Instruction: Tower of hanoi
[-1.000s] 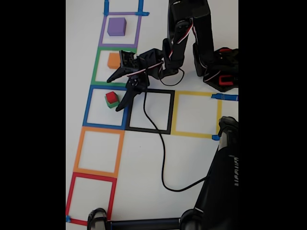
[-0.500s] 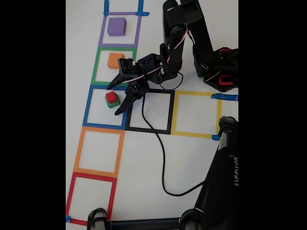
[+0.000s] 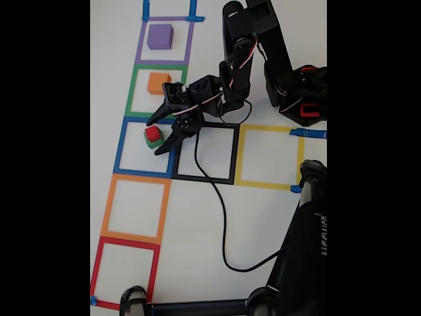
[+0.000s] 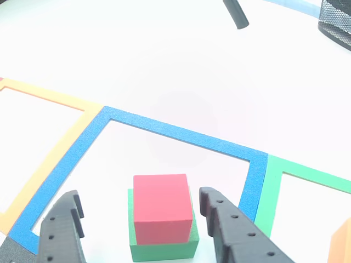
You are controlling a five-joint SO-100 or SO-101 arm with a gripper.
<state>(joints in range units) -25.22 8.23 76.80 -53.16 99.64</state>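
While spread fingers flank red cube, purple cube stands apart.

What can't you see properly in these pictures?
- Green cube: in the other view the red cube covers most of its top.
- Orange cube: cut off at the right edge of the other view.
- Tool: in the fixed view its dark fingers blur together beside the stack, so any contact is unclear.
- Black pole: cut off by the top edge.
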